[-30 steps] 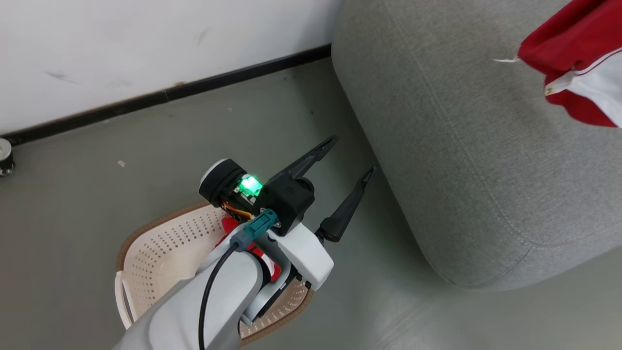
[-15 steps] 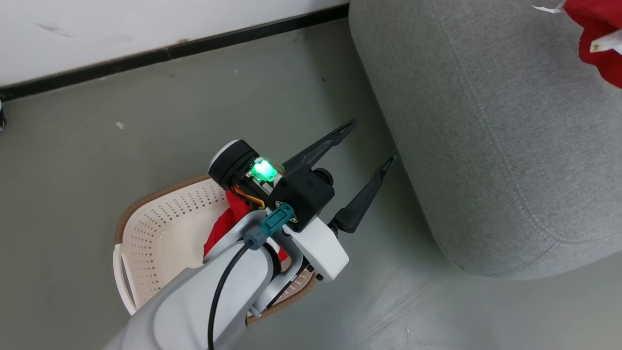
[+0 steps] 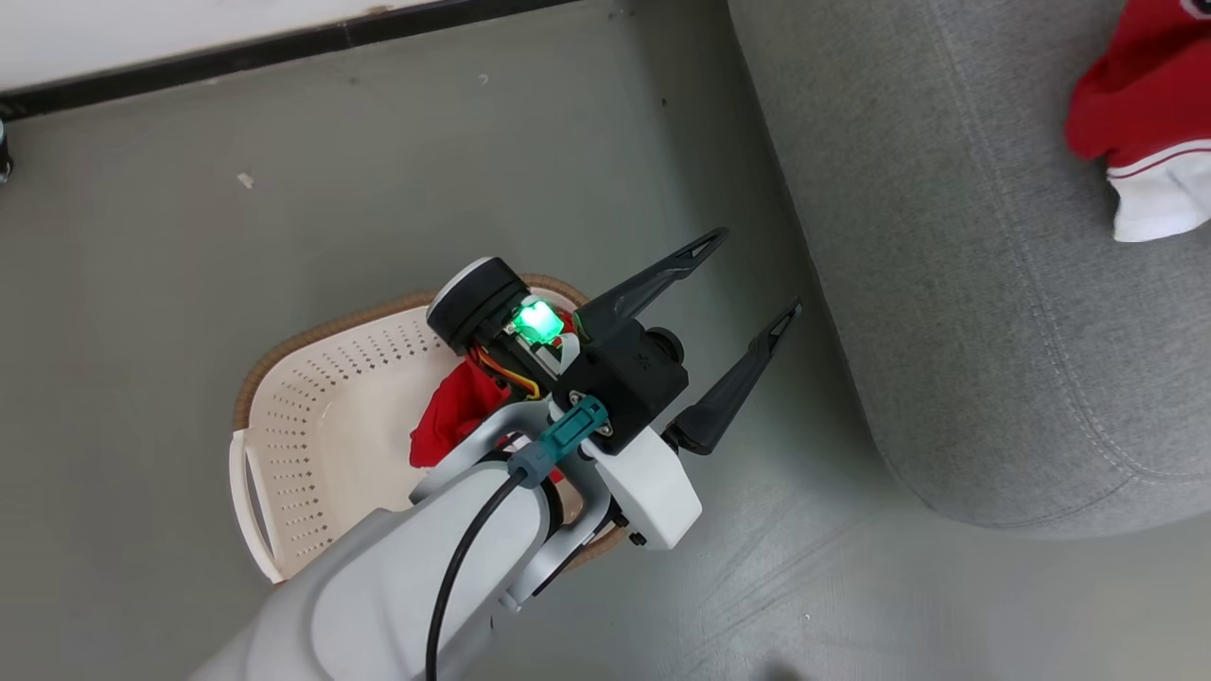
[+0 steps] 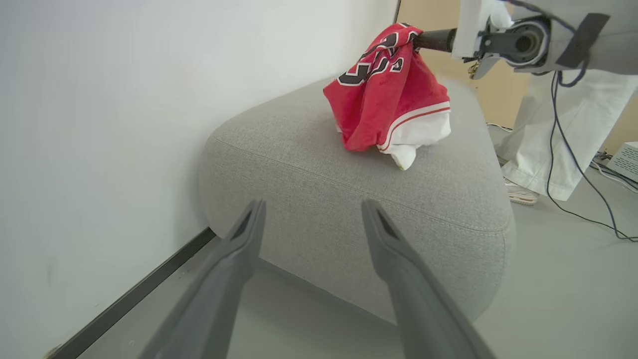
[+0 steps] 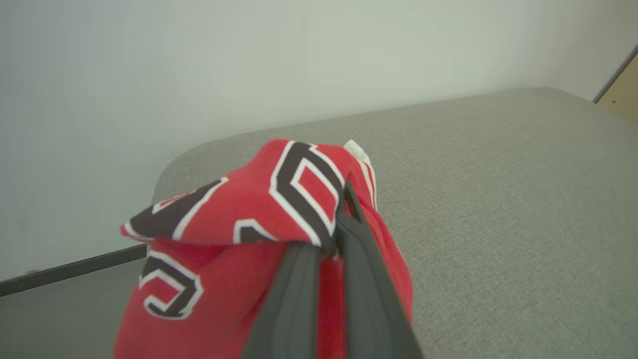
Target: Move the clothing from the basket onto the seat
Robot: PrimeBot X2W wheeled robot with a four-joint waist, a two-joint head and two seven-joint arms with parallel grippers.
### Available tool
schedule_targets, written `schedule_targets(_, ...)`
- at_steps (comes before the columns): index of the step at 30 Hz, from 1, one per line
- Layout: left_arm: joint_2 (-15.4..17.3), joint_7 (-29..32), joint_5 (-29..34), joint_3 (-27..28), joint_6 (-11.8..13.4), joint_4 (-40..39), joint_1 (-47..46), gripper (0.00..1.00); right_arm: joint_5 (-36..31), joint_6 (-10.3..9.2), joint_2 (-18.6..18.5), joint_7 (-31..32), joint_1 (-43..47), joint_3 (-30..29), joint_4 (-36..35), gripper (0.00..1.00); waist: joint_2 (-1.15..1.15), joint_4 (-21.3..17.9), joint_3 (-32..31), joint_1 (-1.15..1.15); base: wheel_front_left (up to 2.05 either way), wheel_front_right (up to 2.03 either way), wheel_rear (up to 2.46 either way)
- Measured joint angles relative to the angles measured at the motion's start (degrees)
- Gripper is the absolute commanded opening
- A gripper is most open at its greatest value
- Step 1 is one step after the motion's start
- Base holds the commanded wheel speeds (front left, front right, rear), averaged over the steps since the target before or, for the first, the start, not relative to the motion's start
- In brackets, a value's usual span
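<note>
The cream basket (image 3: 312,445) stands on the floor, partly under my left forearm, with one red garment (image 3: 452,421) inside. My left gripper (image 3: 757,271) hangs open and empty above the floor between basket and grey sofa (image 3: 946,284); its fingers (image 4: 239,249) point at the sofa's end. The second red garment (image 4: 386,94), with black numerals and white trim, droops onto the sofa (image 4: 349,199) top. My right gripper (image 5: 326,234) is shut on the numbered garment (image 5: 279,199) at its upper fold, seen from the side as the right gripper (image 4: 422,39).
A white wall with a black skirting strip (image 3: 284,47) runs behind basket and sofa. Beyond the sofa stand a person's leg in pale trousers (image 4: 548,134), trailing black cables (image 4: 588,199) and a pale box (image 4: 623,159) on the floor.
The head camera has shifted, so more of the basket and its red garment shows. The garment in my right gripper has come down onto the sofa. My left gripper stays open.
</note>
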Motion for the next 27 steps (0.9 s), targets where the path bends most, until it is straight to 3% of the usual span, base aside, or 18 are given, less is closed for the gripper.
schedule_targets(5,-0.07,0.05,0.03,-0.22,-0.22,0.00,-0.82,1.00,-0.11,0.00,2.88,-0.68,0.01,0.71,2.00,0.00,0.00,0.71,1.30,0.00,0.00,0.00,0.00)
schedule_targets(13,0.19,-0.02,0.10,-0.22,-0.73,0.52,-1.68,1.00,-0.62,-0.01,3.98,-1.42,0.30,1.01,4.53,0.00,0.00,1.31,2.69,0.00,0.00,0.00,0.00)
schedule_targets(15,0.53,-0.03,0.10,-0.19,-0.86,1.00,-1.68,1.00,-0.73,0.00,4.78,-1.74,0.53,1.15,4.82,0.10,0.00,1.20,2.72,0.00,0.00,0.00,0.00)
schedule_targets(17,0.67,-0.10,0.10,-0.16,-0.90,1.34,-1.68,1.00,-1.19,0.00,5.01,-1.75,0.90,1.20,4.85,0.34,0.00,1.06,2.70,0.00,0.00,0.00,0.00)
schedule_targets(18,0.70,-0.11,0.10,-0.13,-0.90,1.47,-1.68,1.00,-1.20,0.00,5.01,-1.75,1.10,1.19,4.85,0.52,0.00,0.98,2.68,0.00,0.00,0.00,0.00)
schedule_targets(19,0.73,-0.13,0.10,-0.10,-0.90,1.60,-1.68,1.00,-1.20,0.00,5.01,-1.75,1.25,1.19,4.82,0.89,0.00,0.89,2.65,0.00,0.00,0.00,0.00)
schedule_targets(20,0.79,-0.45,0.10,-0.07,-0.91,1.74,-1.68,1.00,-1.21,-0.01,5.01,-1.76,1.36,1.21,4.71,1.00,0.00,0.80,2.61,0.00,0.00,0.00,0.00)
schedule_targets(27,1.71,-1.56,0.00,0.93,-0.97,2.82,-1.65,1.00,-1.71,0.00,5.32,-1.88,2.85,0.55,0.01,1.00,0.00,-0.04,1.98,0.00,0.00,0.00,0.00)
